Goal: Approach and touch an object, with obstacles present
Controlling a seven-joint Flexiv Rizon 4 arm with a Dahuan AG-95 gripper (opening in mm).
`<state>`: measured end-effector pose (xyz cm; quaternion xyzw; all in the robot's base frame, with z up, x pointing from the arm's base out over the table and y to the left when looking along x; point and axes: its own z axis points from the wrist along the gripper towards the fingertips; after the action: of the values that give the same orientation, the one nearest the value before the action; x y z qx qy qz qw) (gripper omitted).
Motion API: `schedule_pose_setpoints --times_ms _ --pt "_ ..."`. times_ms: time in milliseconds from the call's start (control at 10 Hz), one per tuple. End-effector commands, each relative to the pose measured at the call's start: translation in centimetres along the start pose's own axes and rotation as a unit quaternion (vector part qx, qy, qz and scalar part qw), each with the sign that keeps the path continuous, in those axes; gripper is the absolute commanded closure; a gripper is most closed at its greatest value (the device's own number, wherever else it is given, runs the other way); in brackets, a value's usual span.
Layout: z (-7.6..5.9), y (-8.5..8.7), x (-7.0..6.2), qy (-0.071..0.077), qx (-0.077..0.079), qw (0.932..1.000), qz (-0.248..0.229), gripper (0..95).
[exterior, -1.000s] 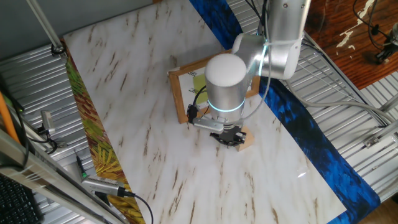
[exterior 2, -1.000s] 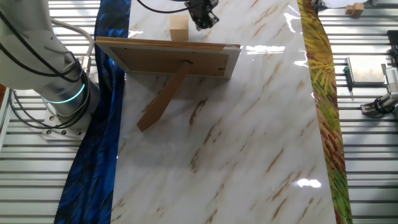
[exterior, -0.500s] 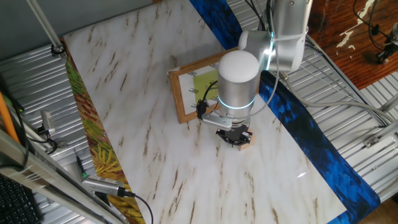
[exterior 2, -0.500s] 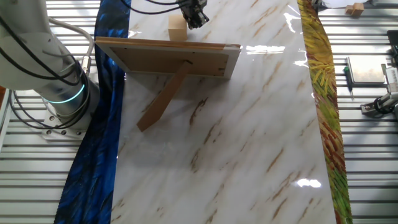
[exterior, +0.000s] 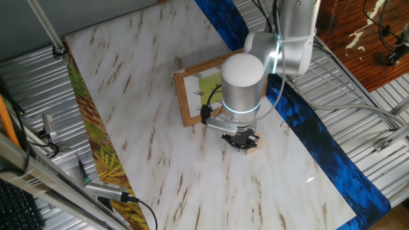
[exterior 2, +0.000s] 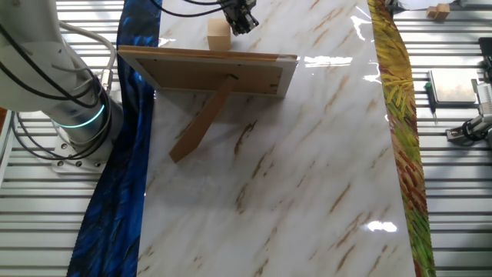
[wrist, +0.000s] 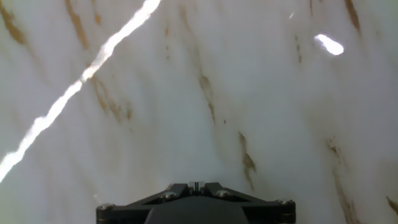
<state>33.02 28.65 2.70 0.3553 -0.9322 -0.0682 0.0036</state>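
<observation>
The gripper sits low against the small cube (right beside the picture frame). Its jaws are shut.

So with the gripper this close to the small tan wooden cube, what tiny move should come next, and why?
Probably a slight nudge sideways toward the small tan wooden cube: the gripper sits right beside it, contact unclear, and the brown wooden picture frame stands just behind.

A white marble-patterned tabletop with brown veins is edged by a blue strip on one side and a yellow-green leafy strip opposite, resting on ribbed metal decking with bright glare
</observation>
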Motion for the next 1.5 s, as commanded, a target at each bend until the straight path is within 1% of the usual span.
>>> schedule_pose_setpoints --times_ms 100,200,400,600,700,900,1000,1200,1400,1500 --pt "0.03 -0.02 -0.18 0.0 0.002 1.0 0.003 95.0" --pt "0.03 -0.03 -0.18 -0.001 0.003 1.0 -0.001 95.0" --pt "0.03 -0.03 -0.18 0.003 0.013 0.9995 -0.027 95.0" --pt "0.03 -0.03 -0.18 0.008 0.015 0.9995 -0.027 95.0" --pt "0.03 -0.03 -0.18 0.008 0.014 0.9994 -0.03 95.0" --pt "0.03 -0.03 -0.18 0.003 0.009 0.9998 -0.018 95.0" --pt "0.03 -0.03 -0.18 0.003 0.009 0.9999 0.009 95.0" --pt "0.03 -0.03 -0.18 0.007 0.011 0.9993 0.035 95.0" --pt "0.03 -0.03 -0.18 0.006 0.011 0.9993 0.034 95.0" --pt "0.03 -0.05 -0.21 0.01 0.014 0.9993 0.032 95.0"
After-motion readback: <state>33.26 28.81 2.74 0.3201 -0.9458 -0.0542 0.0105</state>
